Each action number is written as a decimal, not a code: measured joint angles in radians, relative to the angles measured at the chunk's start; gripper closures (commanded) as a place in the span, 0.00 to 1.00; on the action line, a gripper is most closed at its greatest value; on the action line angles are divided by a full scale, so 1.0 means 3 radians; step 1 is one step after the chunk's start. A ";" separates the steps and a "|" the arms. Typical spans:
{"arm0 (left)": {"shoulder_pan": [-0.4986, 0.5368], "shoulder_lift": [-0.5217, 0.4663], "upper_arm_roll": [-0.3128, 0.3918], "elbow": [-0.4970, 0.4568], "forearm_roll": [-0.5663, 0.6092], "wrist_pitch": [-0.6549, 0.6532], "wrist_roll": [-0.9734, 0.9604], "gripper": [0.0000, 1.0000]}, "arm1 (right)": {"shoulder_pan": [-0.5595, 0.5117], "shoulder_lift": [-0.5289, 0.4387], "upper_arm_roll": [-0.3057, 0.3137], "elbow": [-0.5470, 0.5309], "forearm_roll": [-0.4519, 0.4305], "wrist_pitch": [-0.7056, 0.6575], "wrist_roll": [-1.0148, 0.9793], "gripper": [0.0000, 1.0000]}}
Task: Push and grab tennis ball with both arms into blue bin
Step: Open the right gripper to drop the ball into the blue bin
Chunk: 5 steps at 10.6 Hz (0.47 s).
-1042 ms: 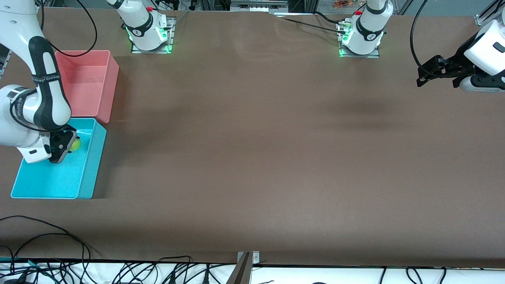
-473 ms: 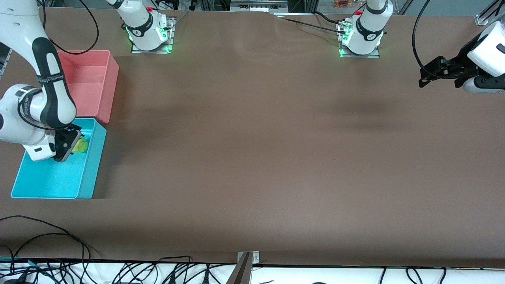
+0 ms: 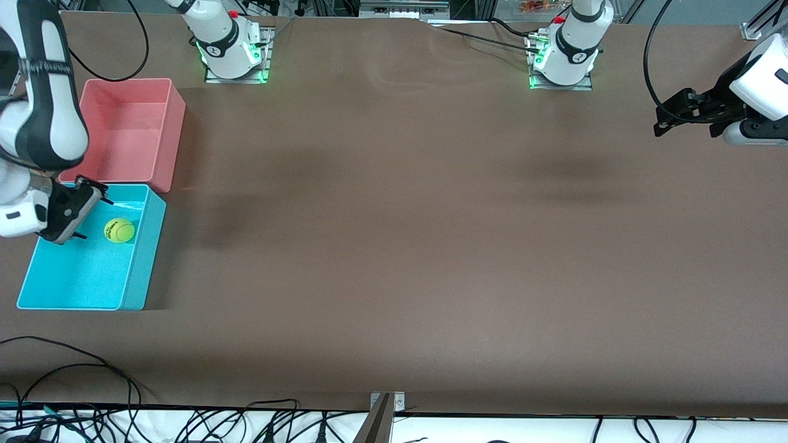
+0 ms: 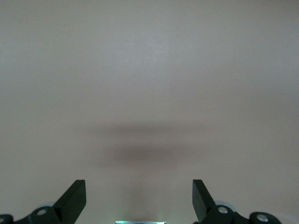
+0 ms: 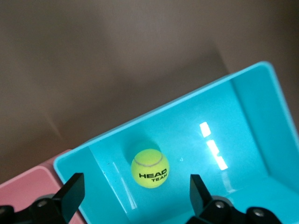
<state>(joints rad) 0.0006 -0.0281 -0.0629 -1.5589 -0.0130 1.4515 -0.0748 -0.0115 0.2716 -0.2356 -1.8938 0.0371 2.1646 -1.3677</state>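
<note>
Covering the table (image 3: 394, 246), brown mat; tennis ball (image 3: 119, 231) in blue bin (image 3: 140, 264)

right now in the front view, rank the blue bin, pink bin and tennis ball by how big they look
1. blue bin and pink bin: they look about alike; the right arm covers a part of each, so I will not rank them.
2. tennis ball: by far the smallest, lying in the blue bin.

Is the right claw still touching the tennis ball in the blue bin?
Apart. The right wrist view shows the tennis ball lying on the blue bin floor, clear of both open fingers of the right claw, which is above it.
</note>
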 measured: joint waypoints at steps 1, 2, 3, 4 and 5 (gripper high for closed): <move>0.0001 0.0000 0.0002 0.0000 0.0000 0.0000 0.0000 0.00 | 0.0016 -0.0172 0.0059 -0.0001 0.0000 -0.0048 0.0069 0.00; 0.0001 0.0000 0.0003 0.0000 0.0000 0.0000 0.0000 0.00 | 0.0025 -0.0319 0.0126 -0.0002 0.0001 -0.0135 0.0267 0.00; 0.0001 0.0001 0.0004 0.0000 0.0000 -0.0001 0.0000 0.00 | 0.0032 -0.0449 0.0203 -0.0001 0.0001 -0.0245 0.0527 0.00; 0.0002 0.0001 0.0006 0.0000 0.0000 -0.0001 0.0000 0.00 | 0.0038 -0.0571 0.0296 -0.0001 0.0001 -0.0336 0.0793 0.00; 0.0002 0.0001 0.0005 0.0000 0.0000 -0.0001 0.0000 0.00 | 0.0047 -0.0689 0.0373 -0.0001 0.0001 -0.0390 0.1026 0.00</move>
<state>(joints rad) 0.0011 -0.0279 -0.0613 -1.5589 -0.0129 1.4513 -0.0748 0.0026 0.0651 -0.1237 -1.8942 0.0374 2.0476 -1.0599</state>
